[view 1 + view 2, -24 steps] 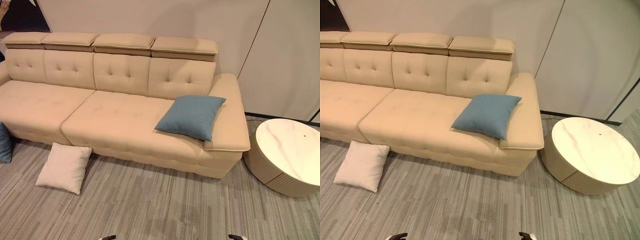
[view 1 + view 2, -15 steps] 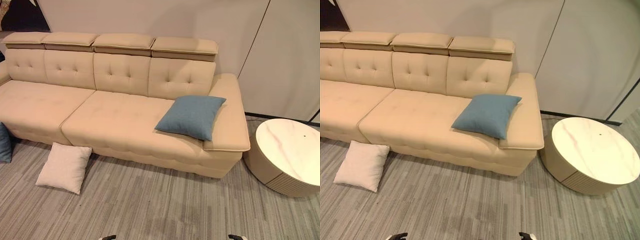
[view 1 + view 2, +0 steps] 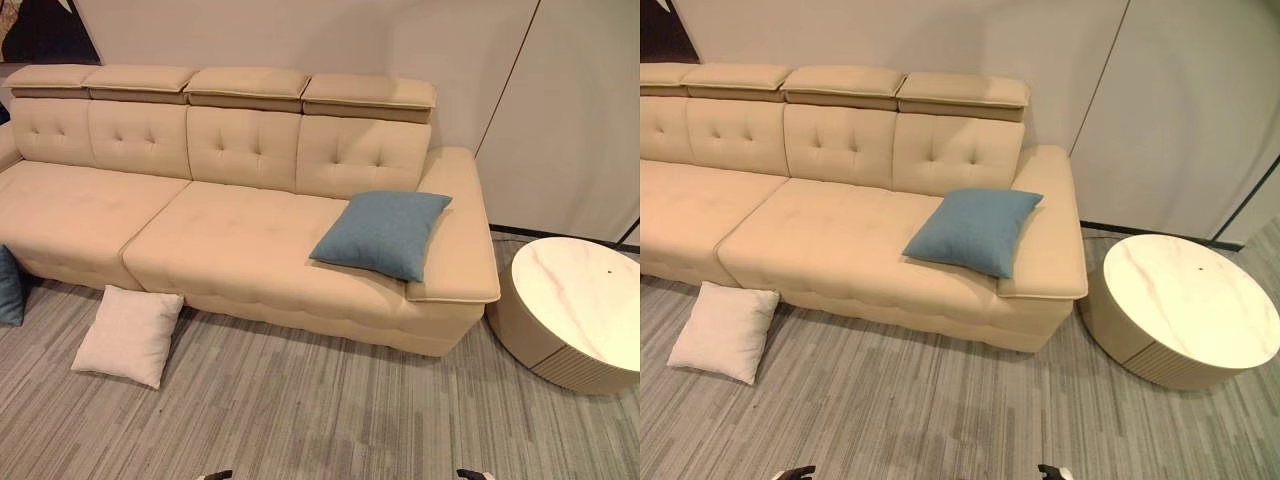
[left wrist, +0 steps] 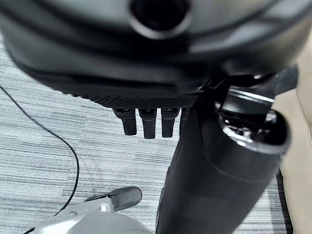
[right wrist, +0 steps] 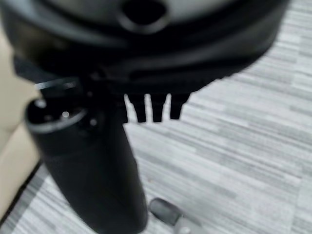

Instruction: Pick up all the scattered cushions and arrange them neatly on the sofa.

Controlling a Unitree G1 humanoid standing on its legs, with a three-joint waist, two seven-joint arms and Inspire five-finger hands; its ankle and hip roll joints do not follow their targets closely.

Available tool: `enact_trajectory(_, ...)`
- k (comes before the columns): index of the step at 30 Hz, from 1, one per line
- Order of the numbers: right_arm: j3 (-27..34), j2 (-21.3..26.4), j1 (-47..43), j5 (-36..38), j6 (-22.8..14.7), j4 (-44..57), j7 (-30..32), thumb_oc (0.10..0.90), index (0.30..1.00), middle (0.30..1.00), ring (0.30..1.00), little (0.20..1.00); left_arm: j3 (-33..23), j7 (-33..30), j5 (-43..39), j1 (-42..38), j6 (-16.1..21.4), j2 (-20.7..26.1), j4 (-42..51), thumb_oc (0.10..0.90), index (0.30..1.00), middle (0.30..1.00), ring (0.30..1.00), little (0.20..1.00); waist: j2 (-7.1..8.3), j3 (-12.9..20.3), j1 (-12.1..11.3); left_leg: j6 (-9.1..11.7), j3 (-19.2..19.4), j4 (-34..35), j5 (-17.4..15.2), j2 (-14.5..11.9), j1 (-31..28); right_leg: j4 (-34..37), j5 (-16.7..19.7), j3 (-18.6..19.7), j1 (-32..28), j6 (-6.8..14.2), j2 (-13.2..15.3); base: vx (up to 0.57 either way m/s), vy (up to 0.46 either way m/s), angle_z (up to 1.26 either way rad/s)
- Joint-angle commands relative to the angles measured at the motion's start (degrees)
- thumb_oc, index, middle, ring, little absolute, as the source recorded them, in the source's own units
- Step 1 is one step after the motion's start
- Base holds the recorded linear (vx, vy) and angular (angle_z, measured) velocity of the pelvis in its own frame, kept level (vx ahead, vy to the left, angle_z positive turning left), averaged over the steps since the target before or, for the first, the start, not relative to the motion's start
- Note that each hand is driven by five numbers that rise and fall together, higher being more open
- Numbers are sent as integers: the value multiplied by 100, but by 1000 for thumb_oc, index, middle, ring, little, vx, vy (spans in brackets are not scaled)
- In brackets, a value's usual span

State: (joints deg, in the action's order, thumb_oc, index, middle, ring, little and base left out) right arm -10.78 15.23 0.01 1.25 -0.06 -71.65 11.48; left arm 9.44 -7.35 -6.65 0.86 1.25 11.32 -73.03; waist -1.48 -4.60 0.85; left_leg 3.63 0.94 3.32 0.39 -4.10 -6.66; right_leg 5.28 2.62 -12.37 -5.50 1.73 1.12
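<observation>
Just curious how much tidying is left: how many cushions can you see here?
3: a blue cushion on the sofa seat by its armrest, a white cushion on the floor, and a dark blue cushion partly cut off at the edge.

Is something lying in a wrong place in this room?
Yes. A cream cushion lies on the floor against the sofa front, and a blue cushion's edge shows on the floor further left. Another blue cushion leans against the armrest.

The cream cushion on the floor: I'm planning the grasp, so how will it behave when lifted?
The cream cushion looks plump and soft, so it will probably dent under fingers and sag. It is likely light for its size. Leaning against the sofa front, it shouldn't roll.
</observation>
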Motion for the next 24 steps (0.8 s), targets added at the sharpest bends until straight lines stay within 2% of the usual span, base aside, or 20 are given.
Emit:
enact_trajectory(1, -205, 35, -346, 35, -136, -215, 111, 800, 900, 900, 900, 900, 52, -16, 153, -268, 115, 94, -124, 800, 900, 900, 900, 900, 517, -27, 2, -223, -1, 168, -458, 468, -97, -28, -540, 199, -258, 344, 167, 23, -33, 0)
enact_trajectory(9, -159, 81, -436, 135, -179, -101, 144, 800, 900, 900, 900, 900, 103, -56, 75, -382, 154, 145, 53, 800, 900, 900, 900, 900, 537, -121, 32, -195, -23, 162, -423, 364, -92, -55, -603, 201, -218, 262, 87, 20, -51, 1)
enact_trajectory(12, -139, 107, -492, 185, -203, -61, 167, 800, 900, 900, 900, 900, 125, -79, 10, -473, 180, 166, 141, 800, 900, 900, 900, 900, 582, -211, 52, -166, -11, -191, -489, 338, 150, -137, -640, 210, -137, 200, 92, -50, -74, 15)
enact_trajectory(13, -103, 120, -516, 254, -233, -9, 172, 800, 900, 900, 900, 900, 147, -79, -61, -548, 205, 169, 228, 800, 900, 900, 900, 900, 637, -329, 54, -104, 21, -750, -588, 348, 461, -210, -683, 239, -71, 120, 95, -46, -50, 26)
enact_trajectory(14, -102, 120, -517, 254, -233, -9, 172, 800, 900, 900, 900, 900, 147, -79, -61, -549, 204, 170, 228, 800, 900, 900, 900, 900, 635, -322, 58, -104, 17, -782, -604, 346, 487, -214, -684, 236, -59, 119, 93, -86, -87, 28)
enact_trajectory(15, -71, 158, -564, 333, -262, 48, 202, 800, 900, 900, 900, 900, 183, -85, -110, -631, 221, 163, 298, 800, 900, 900, 900, 900, 686, -465, 45, -30, 50, -1326, -627, 380, 818, -235, -706, 242, -41, 44, 107, -36, -51, 15)
enact_trajectory(18, -56, 192, -607, 415, -290, 99, 227, 800, 900, 900, 900, 900, 212, -85, -167, -670, 237, 142, 311, 800, 900, 900, 900, 900, 729, -557, 26, 5, 31, -2039, -485, 328, 1297, -290, -757, 237, -36, -49, 113, 16, -39, 22)
enact_trajectory(24, -77, 201, -615, 384, -265, 102, 214, 800, 900, 900, 900, 900, 233, -79, -156, -655, 217, 137, 270, 800, 900, 900, 900, 900, 739, -478, 6, -83, 198, -1459, -365, 237, 1617, -265, -919, 233, -122, 30, 114, 142, 70, 5)
